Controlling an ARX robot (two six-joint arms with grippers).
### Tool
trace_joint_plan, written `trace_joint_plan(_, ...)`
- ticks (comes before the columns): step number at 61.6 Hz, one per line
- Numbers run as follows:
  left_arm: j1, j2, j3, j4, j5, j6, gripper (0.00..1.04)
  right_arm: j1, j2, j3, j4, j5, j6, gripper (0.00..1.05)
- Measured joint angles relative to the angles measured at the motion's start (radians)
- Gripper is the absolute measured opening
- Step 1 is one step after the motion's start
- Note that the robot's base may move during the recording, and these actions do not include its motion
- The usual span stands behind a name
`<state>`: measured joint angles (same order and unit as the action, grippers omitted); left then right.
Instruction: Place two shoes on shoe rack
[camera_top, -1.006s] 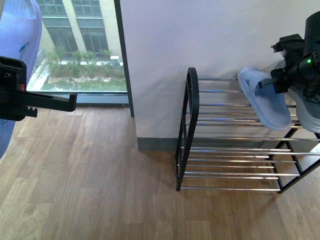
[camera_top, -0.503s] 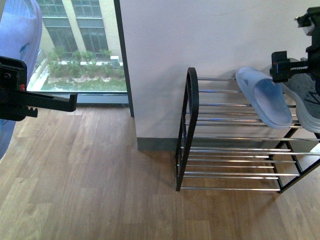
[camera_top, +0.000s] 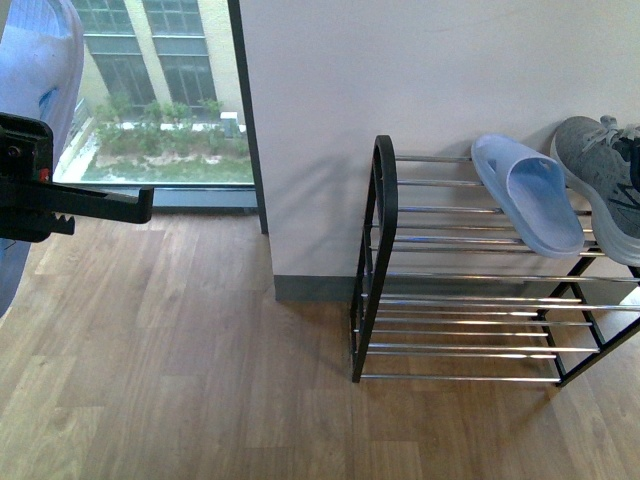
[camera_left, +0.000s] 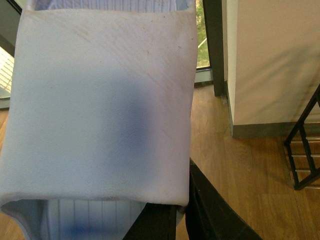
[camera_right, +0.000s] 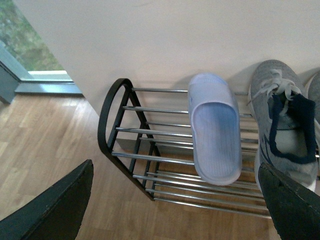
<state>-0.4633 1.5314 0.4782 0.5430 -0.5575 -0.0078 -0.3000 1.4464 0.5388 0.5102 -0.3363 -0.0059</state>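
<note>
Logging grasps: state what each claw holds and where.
Left claw: a light blue slipper, clamped at one end; exact contact hidden. Right claw: open, empty.

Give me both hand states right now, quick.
Left hand: shut on the light blue slipper, held away from the shoe rack.
Right hand: open, empty, above the rack near the grey sneaker.

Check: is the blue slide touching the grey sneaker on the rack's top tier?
Apart. In the right wrist view a strip of silver bars shows between the blue slide and the grey sneaker along their facing sides; both lie on the shoe rack.
</note>
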Motion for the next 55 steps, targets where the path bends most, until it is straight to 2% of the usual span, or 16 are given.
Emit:
trace_joint_plan(12, 0.0, 0.0, 0.0, 0.0, 0.0, 0.0, 0.02, -0.13, -0.298, -0.155, -0.078, -0.093, 0.026, 0.95)
trace_joint_plan(20, 0.0, 0.0, 0.0, 0.0, 0.0, 0.0, 0.02, -0.215, -0.383, -0.201, -0.04, -0.097, 0.046, 0.95)
trace_joint_plan(34, 0.0, 0.0, 0.0, 0.0, 0.0, 0.0, 0.02, -0.238, -0.388, -0.212, -0.032, -0.099, 0.06, 0.95)
trace_joint_plan(37, 0.0, 0.0, 0.0, 0.0, 0.0, 0.0, 0.02, -0.235, -0.371, -0.26, 0.136, -0.152, 0.042, 0.87)
trace_joint_plan(40, 0.0, 0.0, 0.0, 0.0, 0.0, 0.0, 0.02, -0.195, -0.394, -0.331, 0.285, -0.137, 0.031, 0.75)
trace_joint_plan(55, 0.0, 0.0, 0.0, 0.0, 0.0, 0.0, 0.02, -0.047, -0.595, -0.435, 0.222, 0.005, 0.014, 0.34)
